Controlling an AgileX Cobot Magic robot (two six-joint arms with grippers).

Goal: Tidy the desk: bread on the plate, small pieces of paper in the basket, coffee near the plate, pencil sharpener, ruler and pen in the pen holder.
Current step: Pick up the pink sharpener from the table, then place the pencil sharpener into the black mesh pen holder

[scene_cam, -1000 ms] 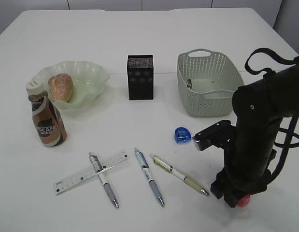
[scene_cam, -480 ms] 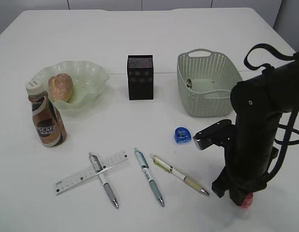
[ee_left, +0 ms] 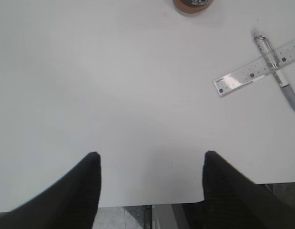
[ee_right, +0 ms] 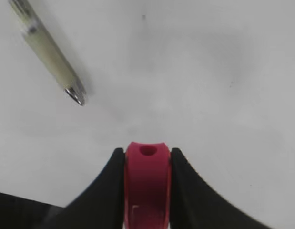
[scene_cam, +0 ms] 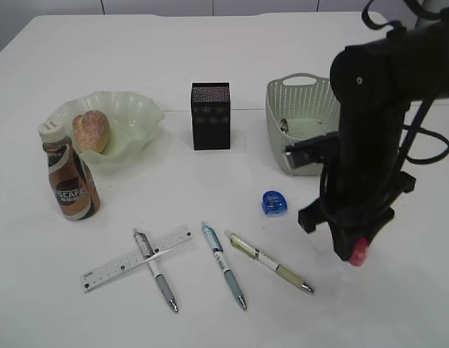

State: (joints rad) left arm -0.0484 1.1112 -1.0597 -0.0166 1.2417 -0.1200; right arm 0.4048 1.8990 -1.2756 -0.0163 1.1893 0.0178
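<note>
The right gripper (scene_cam: 352, 250) is clamping a small red pencil sharpener (ee_right: 147, 183) between its jaws – in the right wrist view the red body is sitting squarely between the two fingers, its hole facing outward. It is hanging clear of the desk (scene_cam: 209, 43), with the tip of the yellow-green pen (ee_right: 47, 52) lying below and off to one side. As a judgement, the sharpener is light, rigid and smooth-sided, so a firm pinch across its flat faces, as here, is the sensible hold; it could twist if the pads sat near a corner.

The left gripper (ee_left: 149, 167) is standing wide over bare desk with nothing between its fingers, the clear ruler (ee_left: 259, 69) lying ahead of it and to the right, crossed by a grey-and-clear pen (ee_left: 276, 67).

Taking the black pen holder (scene_cam: 210, 116) as the landmark: nearer the camera than it, three pens and the ruler are lying in a loose row, with the held sharpener to the near right. A blue pencil sharpener (scene_cam: 273, 202) is resting between the holder and that row, off to the right. Level with the holder, the green perforated basket (scene_cam: 311, 98) is sitting to its right – partly behind the arm – and the wavy-rimmed plate (scene_cam: 130, 109) to its left, already carrying the bread (scene_cam: 92, 130). The coffee bottle (scene_cam: 69, 179) is standing just in front of the plate.
</note>
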